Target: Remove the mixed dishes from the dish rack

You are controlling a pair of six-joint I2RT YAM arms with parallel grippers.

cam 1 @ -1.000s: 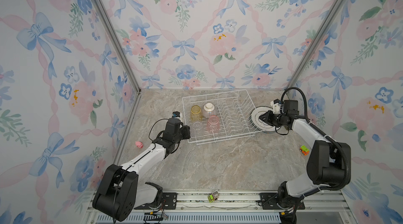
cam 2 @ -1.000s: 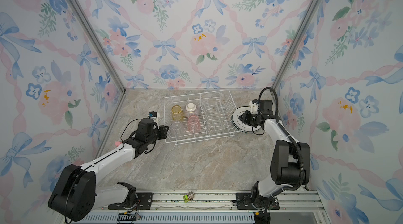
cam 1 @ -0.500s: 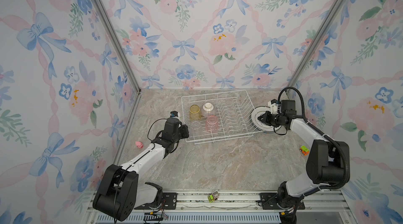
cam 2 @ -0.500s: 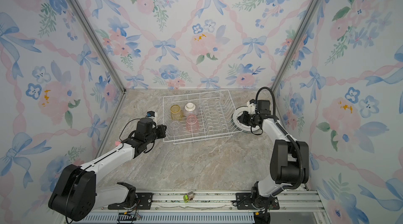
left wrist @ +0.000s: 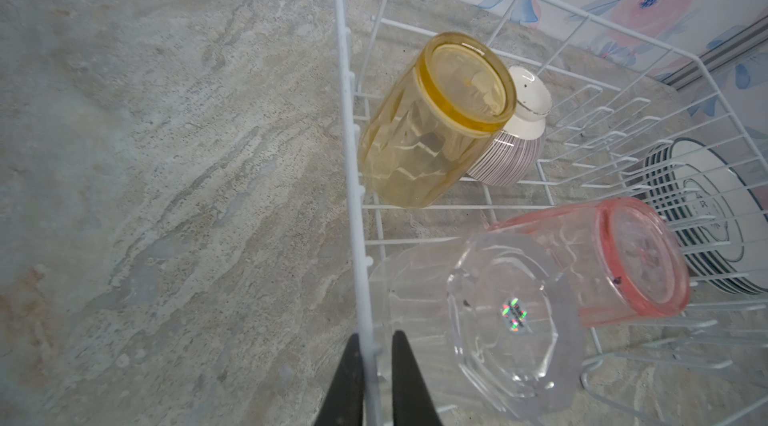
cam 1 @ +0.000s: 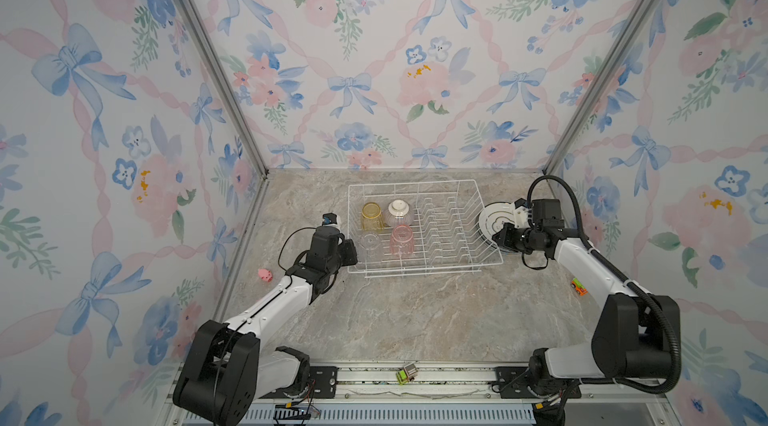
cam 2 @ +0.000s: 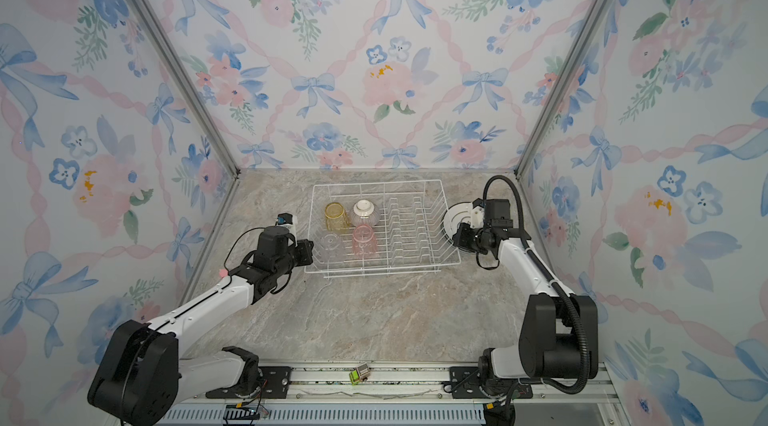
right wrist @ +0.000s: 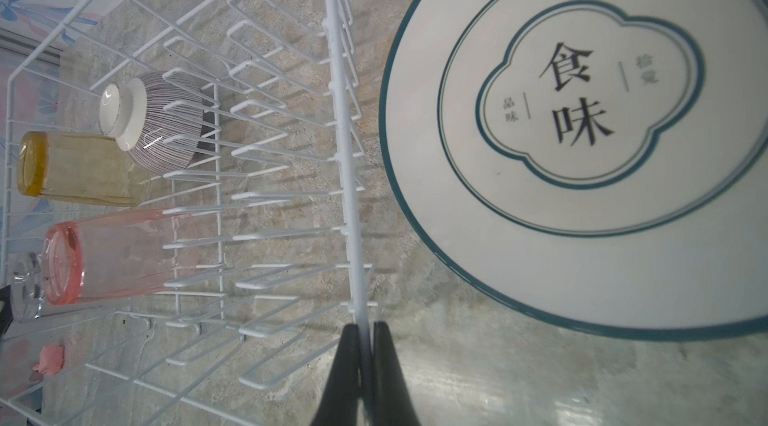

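dish rack: white wire
yellow tumbler: translucent amber
pink tumbler: translucent pink
clear tumbler: colourless, rainbow glint on base
bowl: fine purplish stripes, white foot
plates: white, teal rim line, teal lobed outline around dark characters
table: grey-beige veined marble
walls: pale, blue bows, pink flowers, pink ribbons
toy at left: pink

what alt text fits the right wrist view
The right end effector is shut on the rim wire of the white dish rack. Inside are a striped bowl, yellow tumbler, pink tumbler and clear tumbler; a white plate with dark characters lies outside it.
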